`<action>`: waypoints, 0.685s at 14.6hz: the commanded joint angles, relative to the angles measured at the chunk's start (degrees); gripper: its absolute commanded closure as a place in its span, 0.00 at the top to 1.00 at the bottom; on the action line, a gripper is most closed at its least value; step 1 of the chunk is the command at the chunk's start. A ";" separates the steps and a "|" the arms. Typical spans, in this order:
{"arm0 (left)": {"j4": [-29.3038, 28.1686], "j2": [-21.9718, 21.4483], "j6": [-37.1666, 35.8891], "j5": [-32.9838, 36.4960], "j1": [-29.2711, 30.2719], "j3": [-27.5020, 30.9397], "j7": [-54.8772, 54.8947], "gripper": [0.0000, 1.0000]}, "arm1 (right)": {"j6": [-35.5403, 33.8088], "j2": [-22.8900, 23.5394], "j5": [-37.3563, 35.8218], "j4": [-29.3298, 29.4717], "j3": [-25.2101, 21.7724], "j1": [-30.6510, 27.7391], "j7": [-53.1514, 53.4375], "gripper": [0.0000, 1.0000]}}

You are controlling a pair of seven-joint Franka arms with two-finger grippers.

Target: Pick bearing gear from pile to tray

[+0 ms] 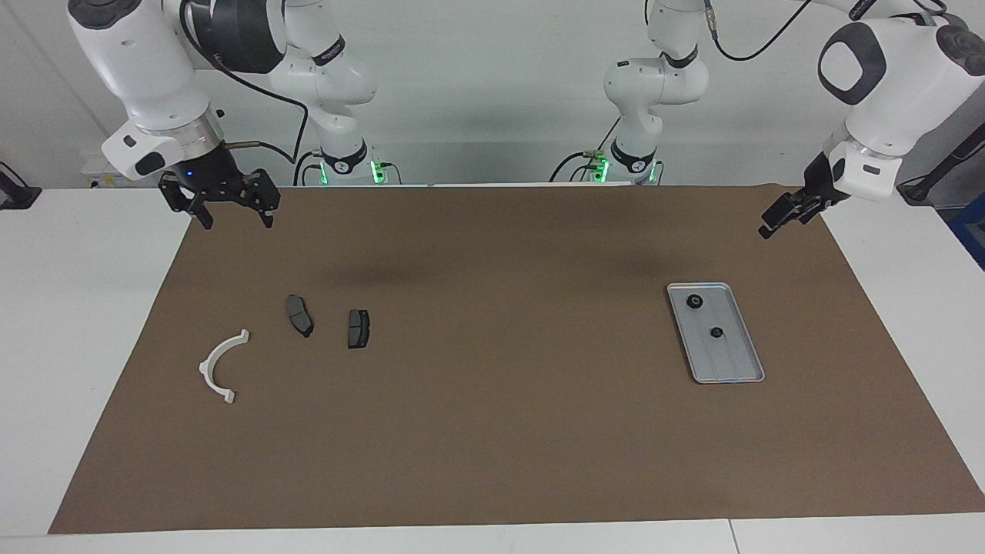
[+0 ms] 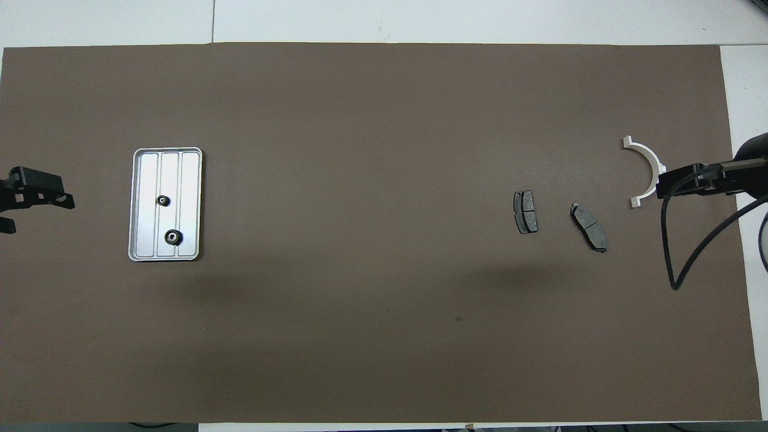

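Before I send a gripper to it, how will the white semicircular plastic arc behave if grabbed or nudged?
The white semicircular plastic arc lies flat on the brown mat, so it probably slides or spins rather than rolls. Its thin band looks light and fairly stiff, though it may flex a little. With only a narrow rim to pinch, it may pivot when lifted.

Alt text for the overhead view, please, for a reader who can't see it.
Two small black gears lie in the silver tray toward the left arm's end of a brown mat. Toward the right arm's end lie two dark brake pads and a white plastic arc. Both open grippers, left gripper and right gripper, wait at the mat's ends.
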 commanded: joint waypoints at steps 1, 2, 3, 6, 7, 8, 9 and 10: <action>-0.04 -0.14 -1.54 0.92 4.37 -4.00 1.86 1.00 | 0.52 -1.39 0.83 -1.56 0.22 -0.27 0.29 1.00; -0.04 -0.05 -0.94 0.92 4.47 -4.18 2.64 1.00 | 0.43 -1.39 0.83 -1.56 0.22 -0.27 0.29 1.00; -0.04 -0.14 -0.58 0.92 4.55 -4.62 3.96 1.00 | 0.52 -1.39 0.83 -1.56 0.31 -0.27 0.29 1.00; 0.05 0.12 0.04 0.83 5.26 -5.15 3.88 1.00 | 0.52 -1.39 0.83 -1.56 0.22 -0.27 -0.06 1.00; -0.03 0.12 -0.14 0.83 5.95 -5.50 3.88 1.00 | 0.43 -1.39 0.83 -1.56 0.22 -0.35 -0.23 1.00; -0.21 -0.14 0.21 0.83 6.48 -6.02 4.23 1.00 | 0.52 -1.39 0.83 -1.65 0.22 -0.35 -0.24 1.00; -0.65 -0.31 2.13 0.83 6.49 -6.29 4.67 1.00 | 0.60 -1.39 0.83 -1.65 0.22 -0.35 -0.24 1.00; -0.65 -0.23 5.80 1.01 6.66 -7.51 4.93 1.00 | 1.21 -1.39 0.92 -2.00 0.31 -0.35 -0.06 1.00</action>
